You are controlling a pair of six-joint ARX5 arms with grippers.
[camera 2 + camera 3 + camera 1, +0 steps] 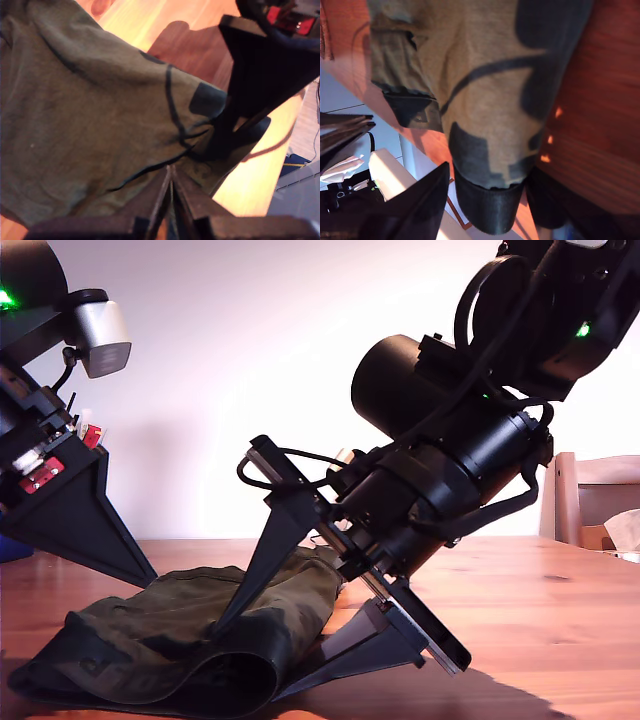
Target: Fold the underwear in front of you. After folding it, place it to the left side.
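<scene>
The underwear (150, 640) (90, 125) (490, 75) lies crumpled on the wooden table (540, 620) toward the exterior view's left, its near edge rolled into a fold. My first gripper (150, 580) (170, 170) comes in from the exterior view's left, its fingers pressed together on the cloth's far edge. My second gripper (250, 665) (490, 170) reaches down from the exterior view's right and is open. One of its fingers (255, 575) rests on top of the cloth. The other finger (350, 655) lies along the table beside the fold, so the dark waistband sits between them.
A wooden chair (590, 500) stands behind the table at the exterior view's right, with a pale object (625, 530) beside it. Bare tabletop stretches across the exterior view's right half. A blue item (15, 545) shows at that view's left edge.
</scene>
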